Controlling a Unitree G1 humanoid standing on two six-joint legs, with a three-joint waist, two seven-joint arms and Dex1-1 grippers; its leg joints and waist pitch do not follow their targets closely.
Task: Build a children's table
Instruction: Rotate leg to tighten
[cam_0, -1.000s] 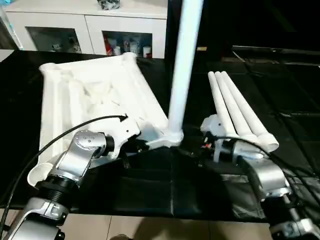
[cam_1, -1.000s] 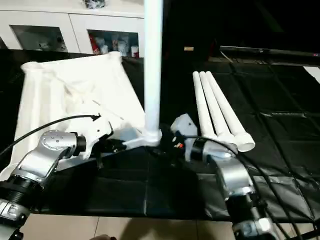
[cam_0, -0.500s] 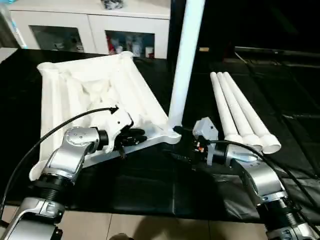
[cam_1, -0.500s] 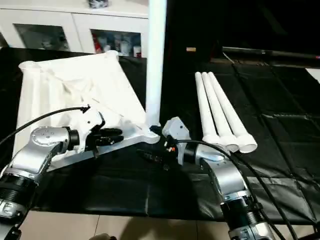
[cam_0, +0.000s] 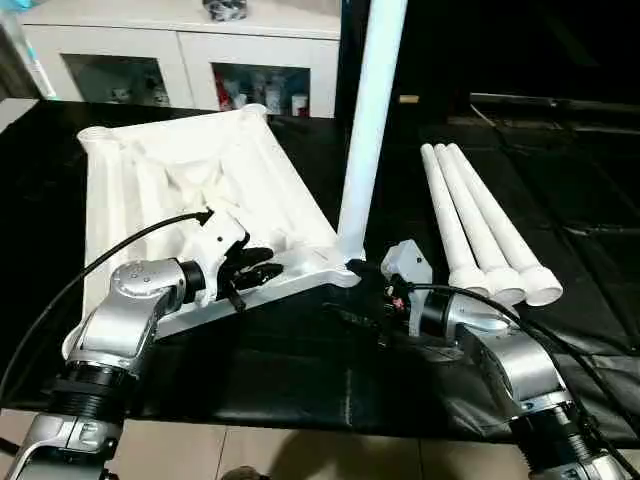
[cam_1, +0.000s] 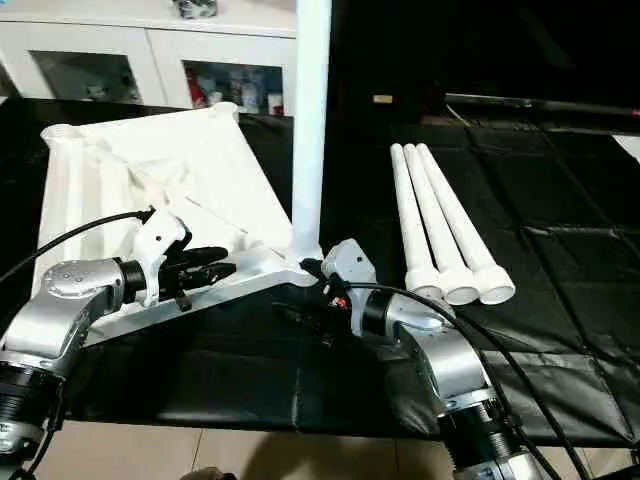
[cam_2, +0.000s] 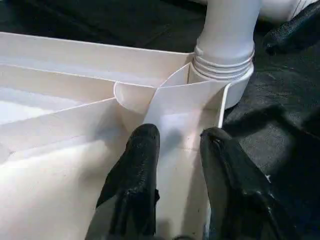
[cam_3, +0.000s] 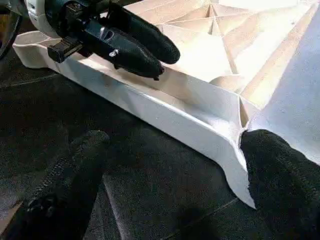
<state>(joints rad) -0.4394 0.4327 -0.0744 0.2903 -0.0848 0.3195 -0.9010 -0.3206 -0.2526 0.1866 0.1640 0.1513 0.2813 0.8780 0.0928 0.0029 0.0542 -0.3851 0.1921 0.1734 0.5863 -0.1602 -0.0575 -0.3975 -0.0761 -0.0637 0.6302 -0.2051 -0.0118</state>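
Note:
The children's table lies upside down on the left, its ribbed underside facing up. One white leg stands upright, screwed into the near right corner socket. Three loose legs lie side by side to the right. My left gripper is open, its fingers apart over the near frame rail a short way left of that corner, gripping nothing. My right gripper stands wide open in front of the same corner. One of its fingertips is close beside the corner's edge, and nothing is held.
A black mat covers the work surface, with pale floor along its near edge. A white glass-door cabinet stands behind the table top. Black cables run along both forearms.
My left gripper has opened, let go of the near rail and drawn back to the left, away from the corner. My right gripper has shifted slightly in front of the corner, still open.

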